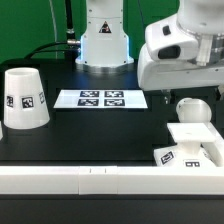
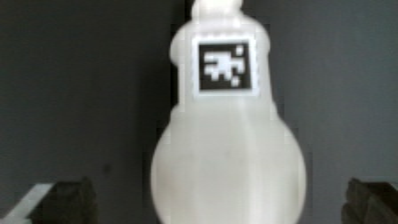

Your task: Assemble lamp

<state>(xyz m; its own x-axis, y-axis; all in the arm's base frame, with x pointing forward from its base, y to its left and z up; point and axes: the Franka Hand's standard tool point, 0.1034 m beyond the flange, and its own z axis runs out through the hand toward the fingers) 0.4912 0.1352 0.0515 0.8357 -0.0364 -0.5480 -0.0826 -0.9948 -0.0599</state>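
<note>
Wrist view: bulb between wide-open jaws, untouched; shade at exterior view's left, well apart.

The marker board is lying flat on the black desk; a long white rail is lining its near edge.

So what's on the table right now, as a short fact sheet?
shade: standing, wide end down, exterior view's left
marker board: flat, mid-table
base: exterior view's right
bulb: by the base, tag showing
gripper: open, fingers either side of the bulb, not touching
rail: long, white, across the front
</note>
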